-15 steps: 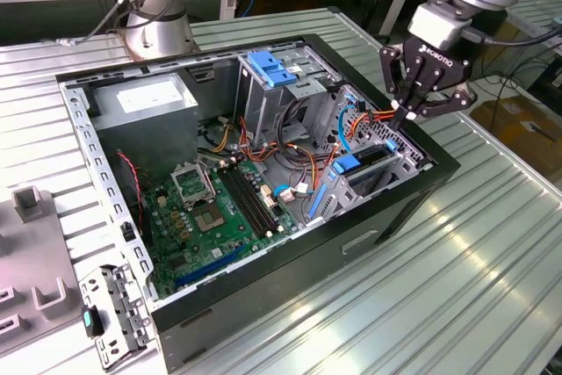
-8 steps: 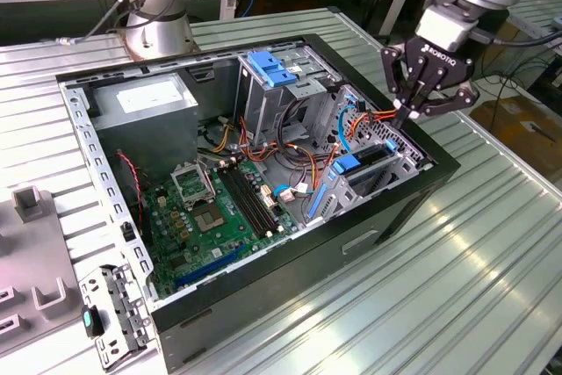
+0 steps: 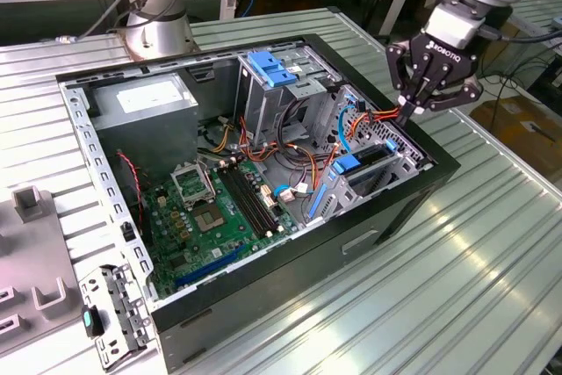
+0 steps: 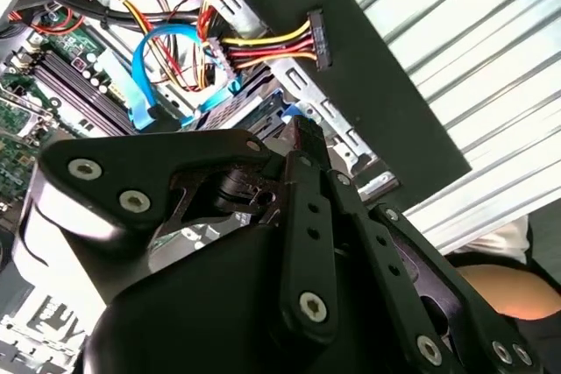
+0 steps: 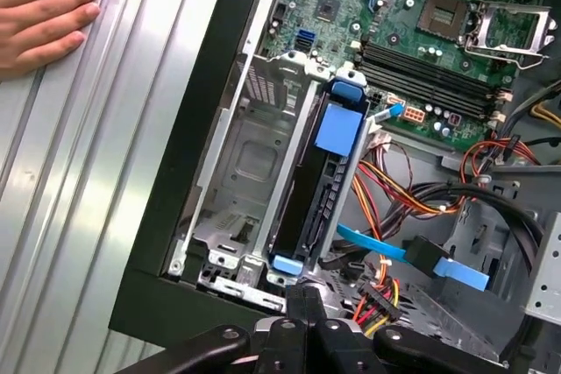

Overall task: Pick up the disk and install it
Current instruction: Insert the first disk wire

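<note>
The disk [image 3: 371, 155] stands on edge in the metal drive cage at the end of the open computer case on the exterior view's right, its blue side rails showing. In the first wrist view the disk [image 5: 317, 199] sits seated between the cage walls, with a blue tab at each end. My gripper [image 3: 410, 109] hovers just above that cage at the case's rim, beside a bundle of red and orange wires. Its fingers are shut with nothing visible between them. In both wrist views the gripper [image 5: 303, 297] [image 4: 298, 133] points down at the end of the cage.
The case holds a green motherboard [image 3: 219, 208], a grey power-supply box [image 3: 145, 98] and a taller cage with a blue latch [image 3: 268, 68]. A loose power connector [image 4: 316, 37] lies on the case rim. A person's hand [image 5: 44, 15] rests on the ribbed table. Grey fixtures [image 3: 26, 208] stand on the exterior view's left.
</note>
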